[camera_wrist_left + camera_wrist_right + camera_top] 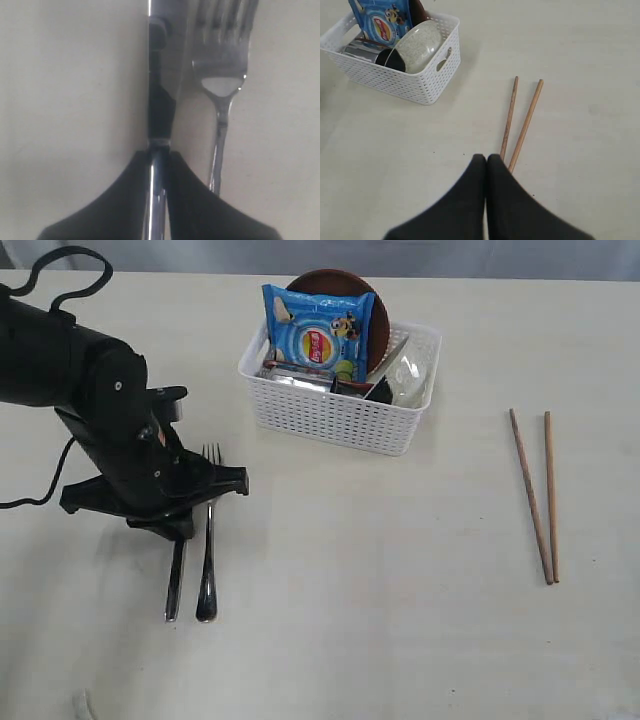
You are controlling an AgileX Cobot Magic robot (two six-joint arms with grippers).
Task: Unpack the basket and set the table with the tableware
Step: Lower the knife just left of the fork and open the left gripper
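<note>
Steel table knife [159,102]: likely stiff, slippery; hold handle sides.
Left end effector [159,156]: clamped narrowly on it.
Right end effector [486,162]: closed, empty.

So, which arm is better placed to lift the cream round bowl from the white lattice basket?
Probably right: the right tool is shut and empty, and the bowl lies at that arm's end of the basket. The left tool is clamped on the steel knife.

Blue snack bag [318,330] — upright
</note>
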